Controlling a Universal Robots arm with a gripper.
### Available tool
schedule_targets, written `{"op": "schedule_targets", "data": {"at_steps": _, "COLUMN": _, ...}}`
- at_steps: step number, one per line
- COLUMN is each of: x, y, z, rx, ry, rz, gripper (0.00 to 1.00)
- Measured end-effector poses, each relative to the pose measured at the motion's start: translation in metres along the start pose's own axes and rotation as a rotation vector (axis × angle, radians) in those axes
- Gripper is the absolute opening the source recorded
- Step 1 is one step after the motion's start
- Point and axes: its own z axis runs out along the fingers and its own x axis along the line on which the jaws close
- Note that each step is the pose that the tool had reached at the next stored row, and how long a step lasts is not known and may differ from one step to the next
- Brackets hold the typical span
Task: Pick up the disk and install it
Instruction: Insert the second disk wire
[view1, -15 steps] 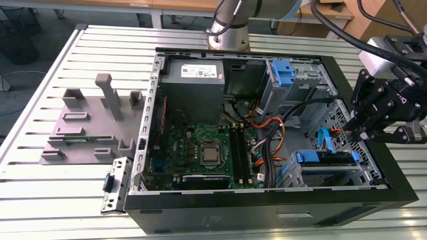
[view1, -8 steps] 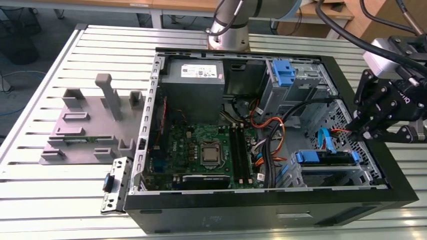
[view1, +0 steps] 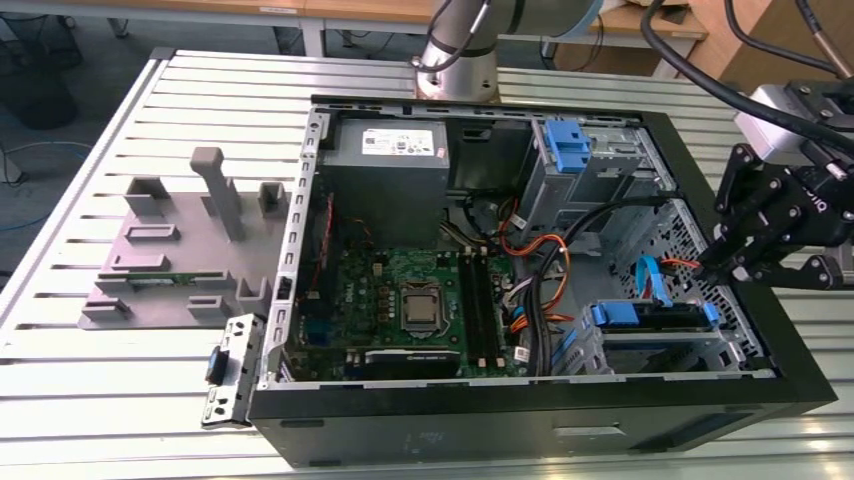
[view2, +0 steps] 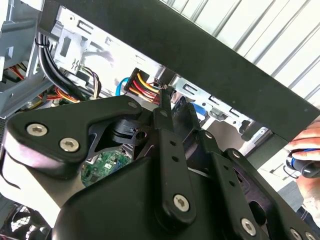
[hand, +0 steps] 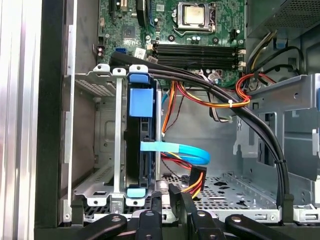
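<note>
Hovering: black tool (view1: 763, 262), fingers nearly together, empty, beside the case wall | silver-grey blue-railed disk (hand: 140, 145) sitting edge-on in the metal bay | cabling unclear

disk (hand: 140, 150) in drive cage (hand: 95, 150) inside computer case (view1: 747, 300), hand (view1: 747, 272) above case edge

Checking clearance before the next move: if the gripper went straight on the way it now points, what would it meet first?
Probably the orange-yellow power connector on the perforated case floor, just ahead of the gripper; the disk sits to one side. Depth is unclear.
</note>
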Motion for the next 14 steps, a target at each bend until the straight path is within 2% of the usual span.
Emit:
{"op": "schedule_targets", "data": {"at_steps": 7, "x": -0.0001, "y": -0.0001, "z": 0.0007, "rx": -0.0001, "ry": -0.0002, "rz": 0.000, "gripper": 0.29}}
{"op": "schedule_targets", "data": {"at_steps": 14, "x": 0.0001, "y": 0.0018, "z": 0.0050, "rx": 0.0000, "ry": 0.0000, "rz": 0.000, "gripper": 0.29}}
